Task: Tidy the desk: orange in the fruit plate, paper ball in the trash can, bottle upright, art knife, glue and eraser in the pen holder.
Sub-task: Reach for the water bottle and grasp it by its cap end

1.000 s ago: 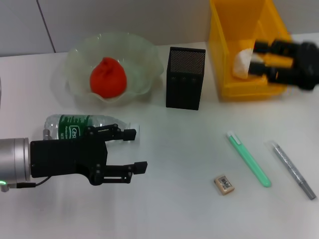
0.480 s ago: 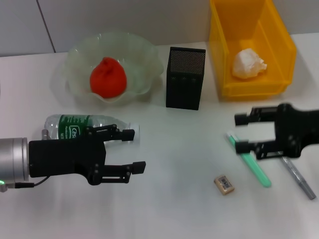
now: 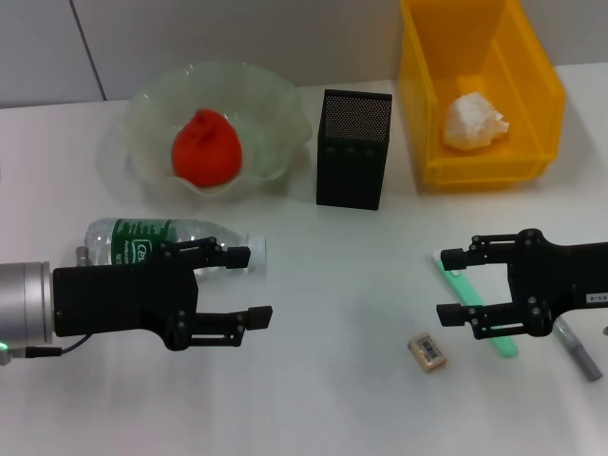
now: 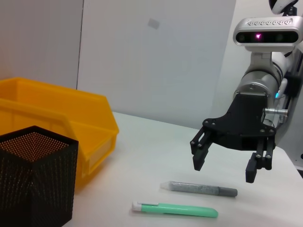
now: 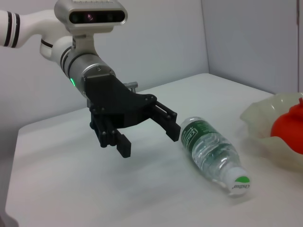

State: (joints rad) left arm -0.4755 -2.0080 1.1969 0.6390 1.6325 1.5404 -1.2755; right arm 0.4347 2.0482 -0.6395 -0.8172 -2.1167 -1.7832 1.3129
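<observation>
The orange (image 3: 204, 147) lies in the fruit plate (image 3: 290, 109). The paper ball (image 3: 473, 122) lies in the yellow trash can (image 3: 418, 114). The bottle (image 3: 142, 237) lies on its side, cap toward the desk's middle. My left gripper (image 3: 255, 284) is open and empty just in front of it. My right gripper (image 3: 446, 286) is open and empty above the green art knife (image 3: 505, 344). The grey glue (image 3: 575, 347) lies to its right and the eraser (image 3: 427, 351) in front. The pen holder (image 3: 353, 147) stands at the back middle.
The left wrist view shows the right gripper (image 4: 224, 169) above the glue (image 4: 199, 188) and knife (image 4: 175, 209). The right wrist view shows the left gripper (image 5: 149, 142) beside the bottle (image 5: 210, 151). A wall stands close behind the plate and bin.
My right gripper has left the trash can, leaving the paper ball inside, and has come down and forward over the green art knife. The left arm has barely moved.
</observation>
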